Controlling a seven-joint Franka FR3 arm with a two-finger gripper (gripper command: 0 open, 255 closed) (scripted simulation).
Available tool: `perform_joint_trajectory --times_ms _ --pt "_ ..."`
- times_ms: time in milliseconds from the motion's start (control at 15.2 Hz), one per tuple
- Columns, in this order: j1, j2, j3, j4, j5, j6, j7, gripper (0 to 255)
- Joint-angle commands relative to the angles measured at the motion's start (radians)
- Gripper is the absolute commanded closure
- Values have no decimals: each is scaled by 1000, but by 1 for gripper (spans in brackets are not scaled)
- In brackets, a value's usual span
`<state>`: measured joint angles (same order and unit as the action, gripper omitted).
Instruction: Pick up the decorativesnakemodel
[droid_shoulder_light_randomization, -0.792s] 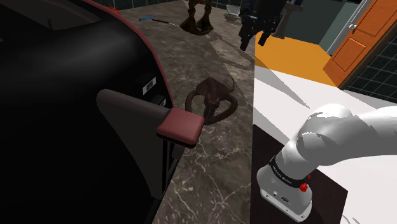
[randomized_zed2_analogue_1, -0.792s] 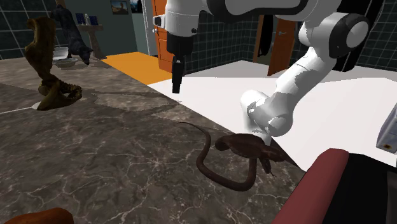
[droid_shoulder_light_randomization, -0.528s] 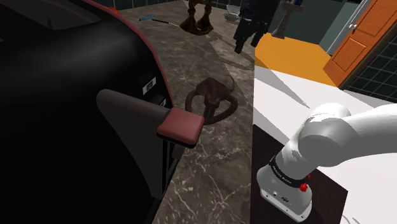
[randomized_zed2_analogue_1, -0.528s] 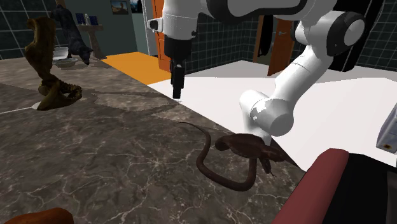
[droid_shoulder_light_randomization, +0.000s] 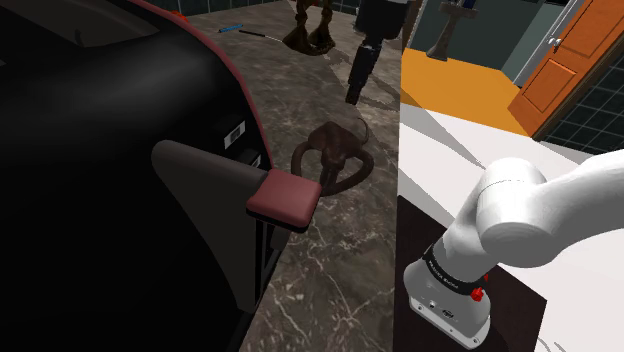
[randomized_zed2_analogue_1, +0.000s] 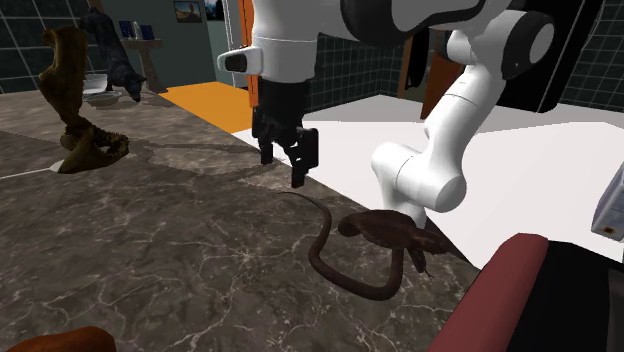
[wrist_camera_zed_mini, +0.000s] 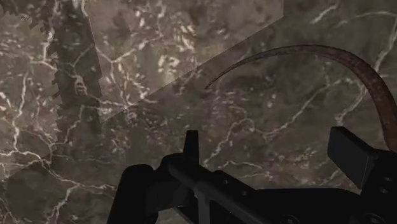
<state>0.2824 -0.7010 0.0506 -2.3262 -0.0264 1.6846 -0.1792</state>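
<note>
The snake model (randomized_zed2_analogue_1: 385, 228) is a dark brown lump with a long thin tail that loops over the dark marble counter (randomized_zed2_analogue_1: 200, 260). It lies near the counter's edge, close to the arm's base. In the shoulder view the snake model (droid_shoulder_light_randomization: 335, 152) sits mid-counter. My gripper (randomized_zed2_analogue_1: 283, 165) hangs open above the counter, just over the far end of the tail, touching nothing. It also shows as the gripper (droid_shoulder_light_randomization: 356, 90) beyond the model. In the wrist view the gripper (wrist_camera_zed_mini: 270, 143) has its fingers apart, with the curved tail (wrist_camera_zed_mini: 356, 67) ahead of one finger.
A big black appliance (droid_shoulder_light_randomization: 100, 150) with a maroon-tipped handle (droid_shoulder_light_randomization: 285, 195) takes up the shoulder view's left. An upright brown figure (randomized_zed2_analogue_1: 75, 110) stands at the counter's far end. The counter edge (droid_shoulder_light_randomization: 399, 150) drops to a white floor. The stand (droid_shoulder_light_randomization: 450, 300) is lower right.
The gripper has come down toward the counter and shifted to the shoulder view's left, over the tail's end. The wrist has turned, so both fingers now show apart. The snake model has not moved.
</note>
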Motion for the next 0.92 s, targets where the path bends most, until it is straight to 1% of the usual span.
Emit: perform_joint_trajectory --times_ms 0,396,462,858 --pt "55 7 10 -1 24 -5 -73 0" --pt "210 9 34 -15 89 -31 -289 0" --pt "215 8 34 -16 91 -32 -296 0" --pt "218 -1 37 -103 94 46 -297 0"
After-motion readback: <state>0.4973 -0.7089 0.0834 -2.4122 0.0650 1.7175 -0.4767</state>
